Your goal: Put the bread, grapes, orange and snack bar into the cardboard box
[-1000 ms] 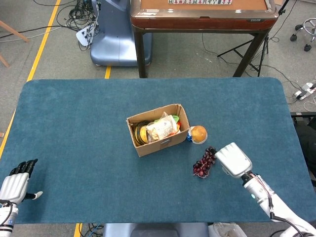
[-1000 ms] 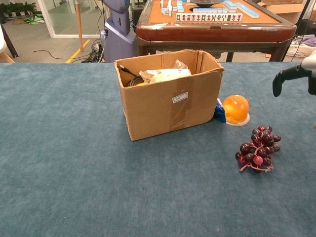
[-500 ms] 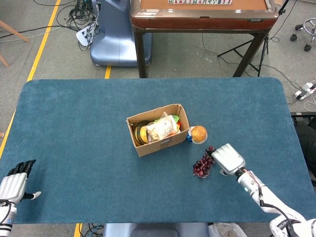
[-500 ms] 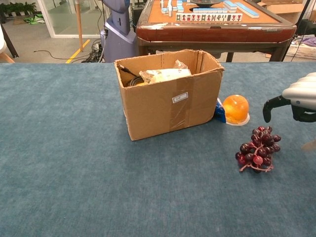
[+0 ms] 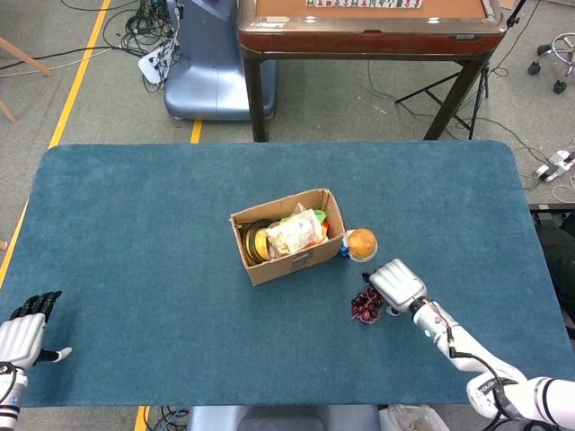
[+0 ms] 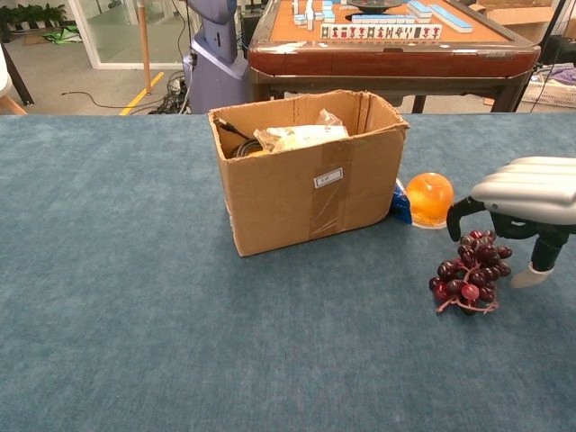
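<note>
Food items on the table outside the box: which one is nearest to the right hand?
The grapes: the right hand hovers directly over the dark red bunch, while the orange sits apart, beside the cardboard box.

Blue table (image 5: 135, 224) bearing cardboard box (image 5: 286, 258), orange (image 5: 361, 241), grapes (image 5: 365, 304)

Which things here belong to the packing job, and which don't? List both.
Job:
cardboard box
bagged bread, in the box
grapes, on the table
orange, beside the box
right hand, over the grapes

Not the job:
game table
left hand, idle
</note>
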Controlling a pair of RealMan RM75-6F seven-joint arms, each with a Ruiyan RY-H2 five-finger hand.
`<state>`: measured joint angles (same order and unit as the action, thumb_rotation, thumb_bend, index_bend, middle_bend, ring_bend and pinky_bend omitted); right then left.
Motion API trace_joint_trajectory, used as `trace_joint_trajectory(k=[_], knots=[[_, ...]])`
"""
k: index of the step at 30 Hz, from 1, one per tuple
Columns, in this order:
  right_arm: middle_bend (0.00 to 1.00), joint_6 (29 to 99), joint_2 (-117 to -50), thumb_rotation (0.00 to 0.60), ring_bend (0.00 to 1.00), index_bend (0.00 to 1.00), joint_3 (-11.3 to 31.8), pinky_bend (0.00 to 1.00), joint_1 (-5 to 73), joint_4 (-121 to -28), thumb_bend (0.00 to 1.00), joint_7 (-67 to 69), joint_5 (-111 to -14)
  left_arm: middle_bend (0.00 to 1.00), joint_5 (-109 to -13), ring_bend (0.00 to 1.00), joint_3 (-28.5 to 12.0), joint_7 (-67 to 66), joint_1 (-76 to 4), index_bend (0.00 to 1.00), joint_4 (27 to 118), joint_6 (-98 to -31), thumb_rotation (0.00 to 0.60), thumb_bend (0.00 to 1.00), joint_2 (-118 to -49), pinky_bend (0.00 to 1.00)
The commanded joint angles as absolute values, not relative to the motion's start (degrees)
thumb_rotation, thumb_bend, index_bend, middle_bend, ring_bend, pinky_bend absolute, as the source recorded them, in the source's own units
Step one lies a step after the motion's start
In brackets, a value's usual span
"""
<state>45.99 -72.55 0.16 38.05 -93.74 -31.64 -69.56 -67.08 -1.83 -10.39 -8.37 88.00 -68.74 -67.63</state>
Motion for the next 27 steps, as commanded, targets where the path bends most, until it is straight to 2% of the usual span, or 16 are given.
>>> trace_joint_trajectory(k=[1, 16, 27], knots=[[1.00, 45.1, -73.5, 0.600, 1.00, 0.34, 0.4, 1.00, 39.0, -92.8, 0.00, -32.5, -68.2, 0.10, -67.1, 0.06, -1.9, -10.2, -8.3, 0.09, 88.0, -68.8, 0.600, 0.00, -67.5, 0.13], [1.00, 41.6, -76.5, 0.600, 1.00, 0.34, -0.5, 1.00, 44.0, -90.9, 0.00, -38.3, -58.6, 0.10, -67.3, 0.06, -1.9, -9.4, -8.3, 0.10, 87.5, -68.9, 0.600, 0.00, -67.5, 0.13], [1.00, 41.5, -77.4, 0.600, 1.00, 0.50, -2.3, 1.00, 46.5, -91.5, 0.00, -40.2, -55.0, 0.10, -67.2, 0.06, -1.9, -9.6, -8.3, 0.12, 87.6, -68.9, 0.600, 0.00, -67.5, 0.13]])
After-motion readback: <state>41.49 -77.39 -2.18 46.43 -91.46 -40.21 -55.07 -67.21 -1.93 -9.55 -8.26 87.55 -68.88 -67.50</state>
